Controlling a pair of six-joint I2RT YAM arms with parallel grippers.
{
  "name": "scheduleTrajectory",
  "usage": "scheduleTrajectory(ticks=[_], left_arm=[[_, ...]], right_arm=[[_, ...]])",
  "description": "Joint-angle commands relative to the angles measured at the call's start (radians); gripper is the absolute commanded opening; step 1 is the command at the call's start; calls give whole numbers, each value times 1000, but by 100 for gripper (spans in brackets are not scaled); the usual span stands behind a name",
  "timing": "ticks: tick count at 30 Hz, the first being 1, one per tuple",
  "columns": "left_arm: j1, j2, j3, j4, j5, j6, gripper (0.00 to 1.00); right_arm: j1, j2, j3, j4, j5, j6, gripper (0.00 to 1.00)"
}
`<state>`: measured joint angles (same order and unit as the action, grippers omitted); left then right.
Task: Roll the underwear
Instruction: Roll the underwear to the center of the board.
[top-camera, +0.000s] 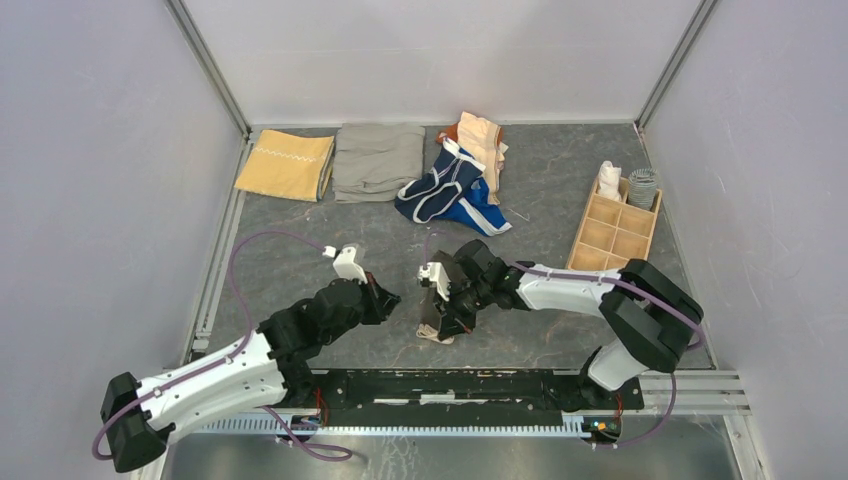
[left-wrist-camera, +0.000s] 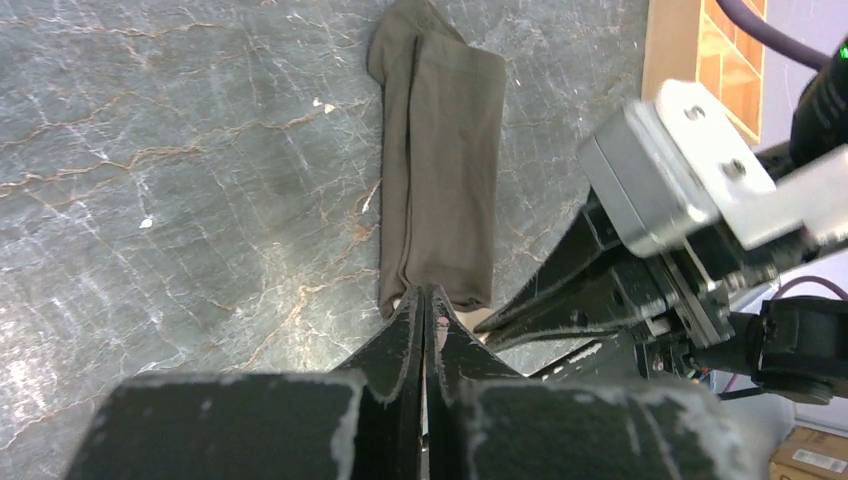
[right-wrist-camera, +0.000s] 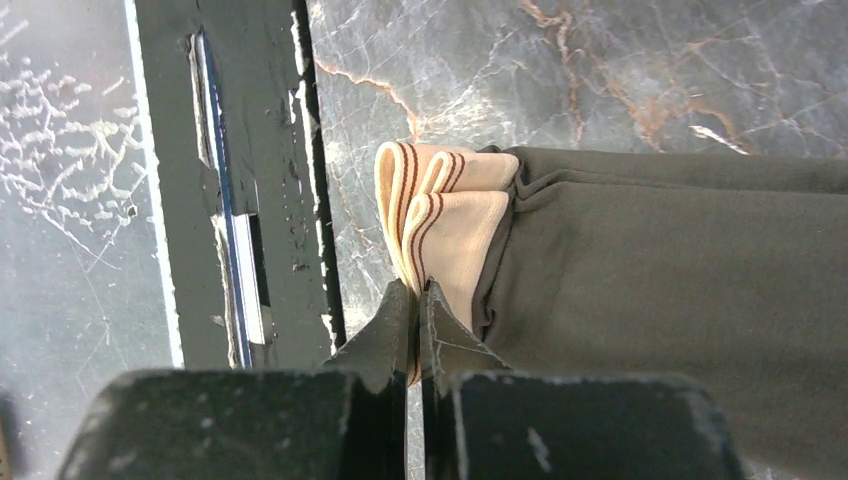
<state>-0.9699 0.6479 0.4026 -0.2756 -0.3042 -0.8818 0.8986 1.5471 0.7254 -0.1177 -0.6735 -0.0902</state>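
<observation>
Between the clenched right gripper's fingertips sits the waistband (right-wrist-camera: 450, 215); the left gripper (left-wrist-camera: 425, 298), clenched too, might push the briefs (left-wrist-camera: 445, 170) crooked.

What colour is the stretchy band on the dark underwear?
The waistband is tan with thin reddish-brown stripes. It shows best in the right wrist view.

The left claw (left-wrist-camera: 425, 305) sits bottom centre, its fingers pressed flat together, the tips at the near end of the underwear (left-wrist-camera: 440, 170), a dark grey-brown strip folded lengthwise on the marbled desk (left-wrist-camera: 180, 150). The right claw (left-wrist-camera: 490, 326) reaches in from the right, narrowed to a point at that same end. A wooden tray (left-wrist-camera: 690, 50) shows top right.
</observation>
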Motion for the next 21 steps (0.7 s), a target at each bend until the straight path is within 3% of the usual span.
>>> scheduleTrajectory(ticks=[1, 12, 21], left_arm=[[2, 24, 45, 64, 41, 68, 2], [2, 113, 79, 126, 87, 115, 2], [2, 200, 123, 166, 113, 141, 2]], right_arm=[[-56, 52, 36, -3, -34, 8, 0], [-185, 111, 53, 0, -123, 47, 0], [-257, 110, -3, 155, -271, 174, 0]])
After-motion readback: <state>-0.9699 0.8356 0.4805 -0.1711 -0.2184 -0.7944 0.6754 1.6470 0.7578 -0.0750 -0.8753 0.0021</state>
